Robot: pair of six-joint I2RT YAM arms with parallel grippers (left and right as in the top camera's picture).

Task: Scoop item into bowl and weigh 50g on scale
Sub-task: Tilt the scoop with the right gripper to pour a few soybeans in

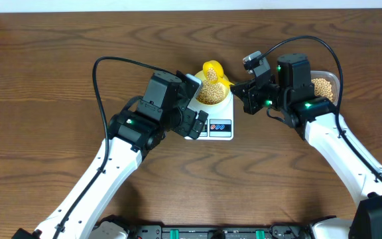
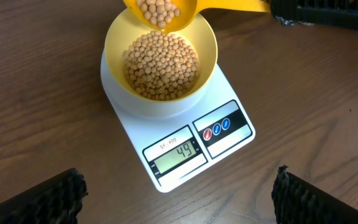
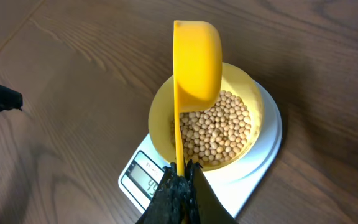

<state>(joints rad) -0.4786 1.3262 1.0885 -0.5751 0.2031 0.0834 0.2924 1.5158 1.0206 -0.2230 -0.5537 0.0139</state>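
Observation:
The pale yellow bowl (image 2: 160, 62) sits on the white scale (image 2: 185, 143) and holds many tan beans (image 2: 161, 65). The scale's display reads 49. My right gripper (image 3: 180, 171) is shut on the handle of a yellow scoop (image 3: 196, 62), tilted over the bowl's far rim with some beans in it (image 2: 159, 11). My left gripper (image 2: 179, 196) is open and empty, hovering above the scale's left edge. In the overhead view the bowl (image 1: 212, 93) and scoop (image 1: 212, 70) lie between both grippers.
A clear plastic tub of beans (image 1: 323, 86) stands at the right, partly hidden behind the right arm. Bare wooden table (image 1: 45, 99) surrounds the scale.

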